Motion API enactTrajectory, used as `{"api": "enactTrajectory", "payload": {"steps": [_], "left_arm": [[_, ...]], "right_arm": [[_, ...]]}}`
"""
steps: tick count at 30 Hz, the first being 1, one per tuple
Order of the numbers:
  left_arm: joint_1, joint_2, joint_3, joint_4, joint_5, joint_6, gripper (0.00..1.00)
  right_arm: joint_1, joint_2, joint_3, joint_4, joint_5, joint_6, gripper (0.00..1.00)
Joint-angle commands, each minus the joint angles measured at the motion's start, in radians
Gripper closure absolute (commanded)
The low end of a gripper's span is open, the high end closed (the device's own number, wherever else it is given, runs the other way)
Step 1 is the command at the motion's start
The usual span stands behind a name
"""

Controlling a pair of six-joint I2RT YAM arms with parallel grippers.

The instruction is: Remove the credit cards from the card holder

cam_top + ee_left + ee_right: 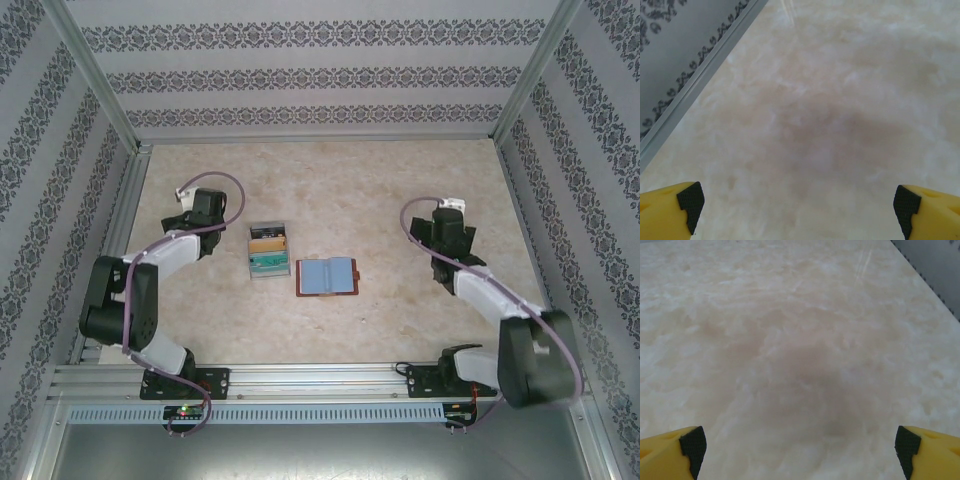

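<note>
The card holder (326, 277) lies spread open on the table's middle, a reddish-brown rim with its snap tab at the right. Its two halves show pale blue-grey faces, where the credit cards (314, 276) sit; I cannot tell card from lining. My left gripper (193, 200) hovers well to the left of it and my right gripper (449, 212) well to the right. Both are apart from it. In the left wrist view the left gripper (799, 202) is open over bare tabletop. In the right wrist view the right gripper (800, 445) is likewise open, nothing between its yellow fingers.
A clear plastic tray (268, 250) of teal and dark cards stands just left of the wallet. Patterned walls with metal rails (700, 80) close the table on three sides. The marbled tabletop (380, 190) stretches behind the wallet.
</note>
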Motion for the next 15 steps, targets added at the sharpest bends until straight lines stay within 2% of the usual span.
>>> {"api": "enactTrajectory", "payload": {"steps": [1, 4, 7, 9, 12, 15], "left_arm": [[0.037, 0.048, 0.063, 0.118, 0.027, 0.118, 0.01], [0.053, 0.065, 0.041, 0.253, 0.102, 0.215, 0.01], [0.084, 0.058, 0.043, 0.233, 0.180, 0.204, 0.01], [0.093, 0.024, 0.013, 0.226, 0.185, 0.201, 0.01], [0.117, -0.043, -0.061, 0.258, 0.226, 0.203, 0.01], [0.155, -0.076, -0.098, 0.282, 0.317, 0.199, 0.01]], "right_arm": [[-0.008, 0.109, 0.049, 0.164, 0.050, -0.111, 0.02], [-0.017, 0.183, 0.039, 0.288, 0.036, -0.166, 0.02], [-0.049, 0.238, 0.042, 0.308, -0.051, -0.155, 0.02], [-0.058, 0.226, 0.042, 0.291, -0.075, -0.151, 0.02], [-0.076, 0.203, -0.008, 0.358, -0.109, -0.139, 0.02], [-0.086, 0.191, -0.038, 0.402, -0.145, -0.138, 0.02]]}}
